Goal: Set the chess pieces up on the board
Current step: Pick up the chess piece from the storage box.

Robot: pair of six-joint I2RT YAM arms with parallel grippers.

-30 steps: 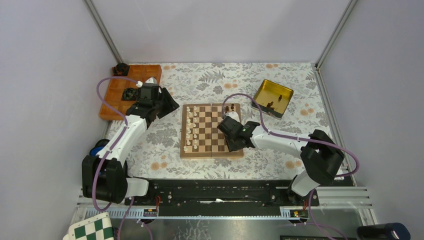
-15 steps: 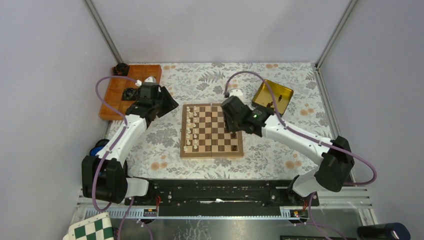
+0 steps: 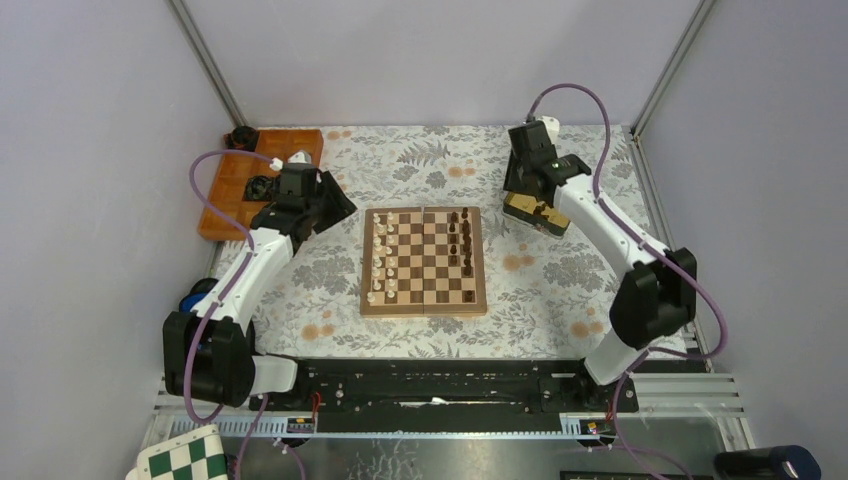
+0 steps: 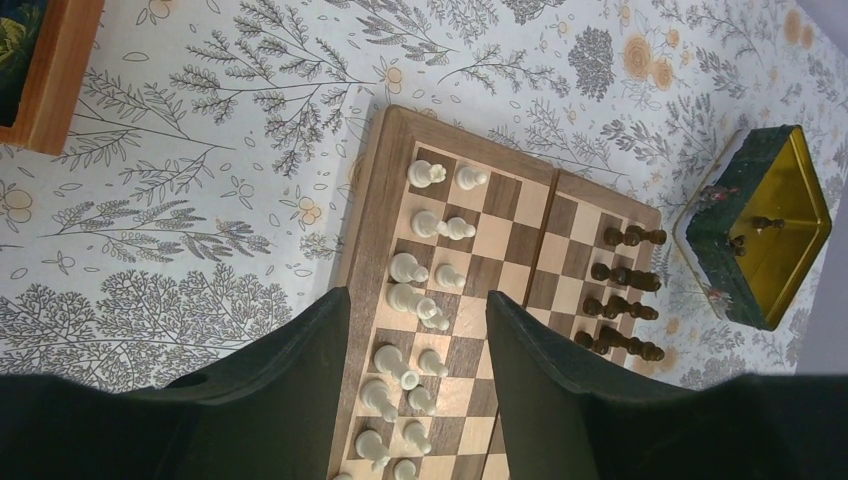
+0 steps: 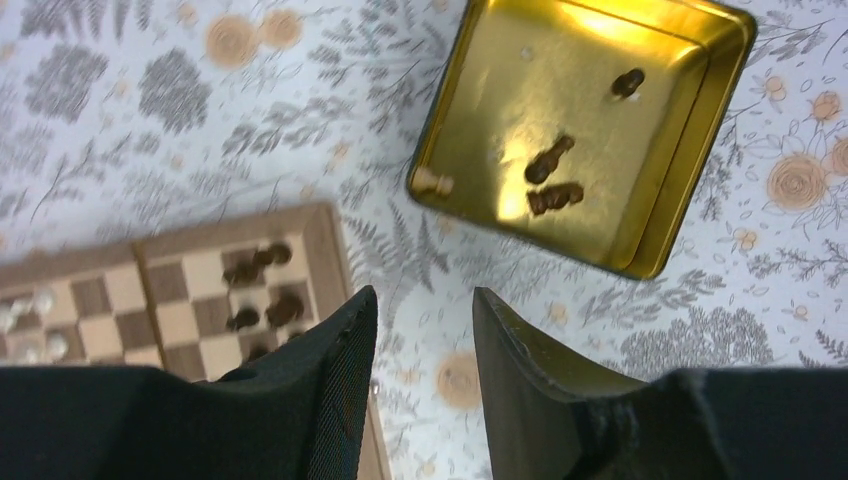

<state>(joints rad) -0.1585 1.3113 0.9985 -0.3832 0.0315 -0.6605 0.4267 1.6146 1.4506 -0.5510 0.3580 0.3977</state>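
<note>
dark chess pieces [image 5: 548, 162] wait in the gold tin [image 5: 600, 80]; your left fingers [image 4: 320, 345] and right fingers [image 5: 497, 335] are spread and empty, so lower the right onto one.

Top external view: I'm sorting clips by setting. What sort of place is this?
Probably a lab robot cell: plain grey walls with metal frame posts enclose a cloth-covered table, two robot arms are bolted to a rail at its near edge, and a chessboard sits between them.
</note>
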